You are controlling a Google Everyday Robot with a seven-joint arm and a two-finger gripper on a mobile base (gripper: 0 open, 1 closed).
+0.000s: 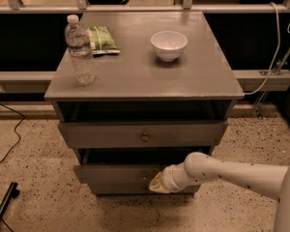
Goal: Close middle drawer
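Observation:
The middle drawer (113, 174) is the grey front second from the top of the grey cabinet (145, 74). It stands out only a little, with a dark strip of its inside showing above the front. My gripper (155, 183) is at the end of the white arm (222, 170), which comes in from the lower right. The gripper's yellowish tip rests against the drawer front at its middle just beside the knob. The top drawer (145, 135), with a small round knob, also stands slightly out above it.
On the cabinet top stand a clear water bottle (79, 52), a green snack bag (102, 40) and a white bowl (168, 45). A black cable (9, 129) and a dark stand leg (2, 207) lie on the speckled floor at the left. A railing runs behind.

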